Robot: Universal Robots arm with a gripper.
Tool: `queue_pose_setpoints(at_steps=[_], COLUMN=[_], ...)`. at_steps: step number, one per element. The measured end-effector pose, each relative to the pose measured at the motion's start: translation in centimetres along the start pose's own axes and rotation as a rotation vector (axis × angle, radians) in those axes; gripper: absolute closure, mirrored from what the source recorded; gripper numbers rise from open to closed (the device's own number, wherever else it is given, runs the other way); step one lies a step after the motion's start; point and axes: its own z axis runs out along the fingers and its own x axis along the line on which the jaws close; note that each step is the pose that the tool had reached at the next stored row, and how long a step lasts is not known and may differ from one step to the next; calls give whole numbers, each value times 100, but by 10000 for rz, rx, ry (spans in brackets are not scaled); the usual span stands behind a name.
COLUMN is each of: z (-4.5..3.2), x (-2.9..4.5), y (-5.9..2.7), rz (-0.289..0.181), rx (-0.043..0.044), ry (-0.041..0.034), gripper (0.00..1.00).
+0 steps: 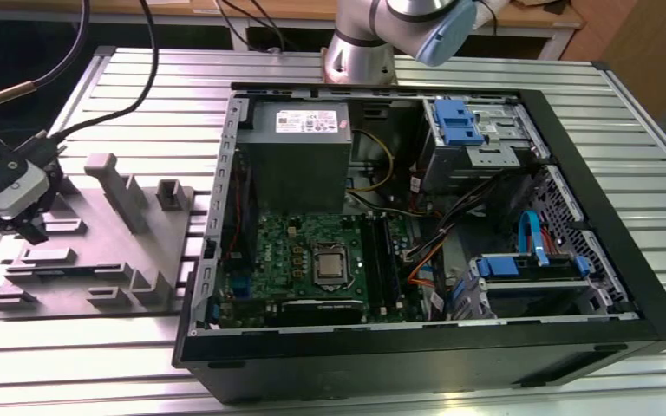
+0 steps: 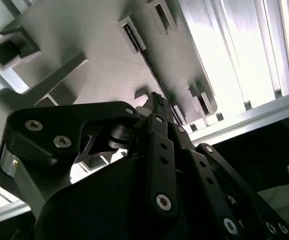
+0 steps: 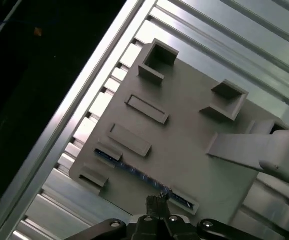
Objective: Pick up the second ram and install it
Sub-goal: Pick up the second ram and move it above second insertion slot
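The gripper (image 1: 30, 230) hangs over a grey tray (image 1: 136, 243) of slots and pockets that lies on the slatted table (image 1: 136, 87). In the first wrist view the fingers (image 3: 157, 201) are drawn in until they almost meet, and their tips hang above the ram (image 3: 132, 171). They pinch nothing.

The ram is a thin dark-blue strip. It sits on edge in a long slot along the tray's (image 3: 184, 135) border and runs away from the fingertips toward two short raised blocks. Past it, farther from the gripper (image 3: 157, 200), stand two flat rectangular pockets, two square open boxes and a tall upright fin.

In the second wrist view the gripper (image 2: 156, 100) shows the same narrow set, its tips close above the tray (image 2: 99, 60).

The open case (image 1: 426, 347) lies well away from the gripper, toward the exterior view's right. Inside it are the green board (image 1: 298, 260) and the grey supply box (image 1: 298, 152). The arm's base (image 1: 362, 52) rises beyond the case.
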Motion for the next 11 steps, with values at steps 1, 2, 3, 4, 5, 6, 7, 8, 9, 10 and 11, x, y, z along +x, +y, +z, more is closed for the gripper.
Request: queue_pose_setpoints(at_steps=[1,2,3,4,5,6,7,8,9,10,11], z=[3,7,10,15,19,23,27,31,36,41,47], x=[0,0,0,0,1,0,1,1,1,1,1], y=[0,0,-1,-1,-1,-1,-1,-2,-2,-2,-2], rz=[-180,-359,-535,-712,-910,-1090,-1268,-1448,-1628,-1809,-1987], rx=[-4,-8,-12,-17,-21,-25,-29,-33,-37,-41,-45], ry=[8,15,23,30,40,47,56,64,72,79,87], gripper=[90,90,90,90,90,90,90,90,90,90,90])
